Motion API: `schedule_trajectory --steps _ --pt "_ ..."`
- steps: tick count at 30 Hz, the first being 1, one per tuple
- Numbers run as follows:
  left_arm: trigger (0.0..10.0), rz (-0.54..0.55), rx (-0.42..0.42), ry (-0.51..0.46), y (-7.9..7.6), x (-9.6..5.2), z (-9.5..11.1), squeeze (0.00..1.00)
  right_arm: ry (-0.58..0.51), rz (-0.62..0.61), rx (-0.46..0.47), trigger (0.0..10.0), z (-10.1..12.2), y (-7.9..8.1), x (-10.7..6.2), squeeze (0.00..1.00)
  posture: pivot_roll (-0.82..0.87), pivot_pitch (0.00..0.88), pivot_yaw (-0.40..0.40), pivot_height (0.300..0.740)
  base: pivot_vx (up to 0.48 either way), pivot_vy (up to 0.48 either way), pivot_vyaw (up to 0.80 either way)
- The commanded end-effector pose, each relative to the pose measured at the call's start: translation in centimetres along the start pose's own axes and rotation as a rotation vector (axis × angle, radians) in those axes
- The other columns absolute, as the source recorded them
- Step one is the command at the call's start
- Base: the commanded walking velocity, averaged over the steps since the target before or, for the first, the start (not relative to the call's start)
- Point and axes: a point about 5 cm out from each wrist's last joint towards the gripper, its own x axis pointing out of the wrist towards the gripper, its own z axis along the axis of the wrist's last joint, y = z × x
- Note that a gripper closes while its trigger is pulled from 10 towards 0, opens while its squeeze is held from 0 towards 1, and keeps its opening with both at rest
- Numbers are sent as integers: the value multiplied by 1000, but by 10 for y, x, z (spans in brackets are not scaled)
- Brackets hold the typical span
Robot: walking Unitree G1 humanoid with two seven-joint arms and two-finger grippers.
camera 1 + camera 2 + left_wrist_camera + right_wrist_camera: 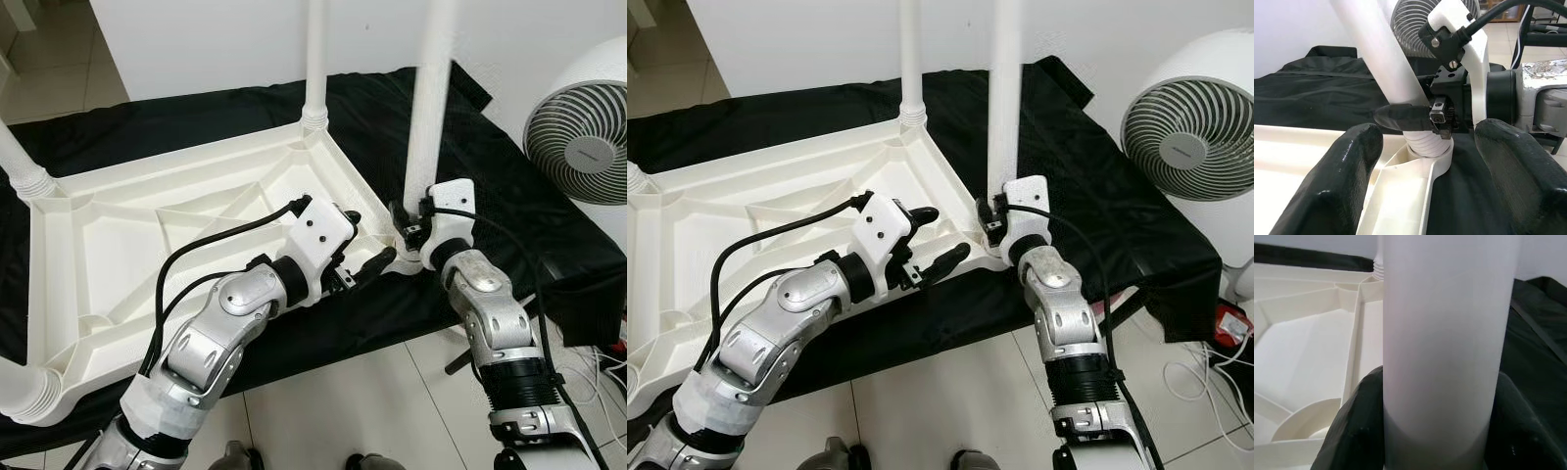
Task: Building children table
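Tabletop: a white moulded plastic tabletop (pixel 176 235) is laid upside down on a black cloth (pixel 509 196), ribbed underside up, with legs already standing at its other corners.
Leg: a white plastic table leg (pixel 428 108) is held upright at the near right corner socket (pixel 1426 149), its threaded end seated in the socket collar.
Right gripper: the right gripper (pixel 409 233) is closed around the leg low down, just above the socket; a black finger (pixel 1359 431) is seen on each side of the tube.
Left gripper: the left gripper (pixel 367 266) is held open and empty just beside the same corner, its fingers (pixel 1339 176) spread to either side of the tabletop's edge rib, pointed at the socket.
Handling: the leg is judged light, rigid and smooth, so slipping under twist is likely; a firm hold low on the tube, near the thread, is advised.
Tabletop handling: it is judged light and stiff, so it could slide on the cloth; bracing at the corner rim is suggested.
Surroundings: a white fan (pixel 583 127) is stood at the right.
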Motion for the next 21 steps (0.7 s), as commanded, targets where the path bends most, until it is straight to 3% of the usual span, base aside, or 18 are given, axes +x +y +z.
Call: schedule_trajectory --steps 1,12,21 --pt "10000 -34 8 2 -3 -1 1 0 135 15 -7 10000 -32 4 -8 0 -66 112 37 740 0 0 0" --pt "10000 -25 5 -1 -3 -1 2 0 24 -48 -67 10000 -50 5 -33 0 -70 126 36 740 0 0 0" --pt "10000 -27 1 -2 -2 -1 3 0 -9 -120 -39 10000 -69 6 -53 0 -77 141 46 740 0 0 0"
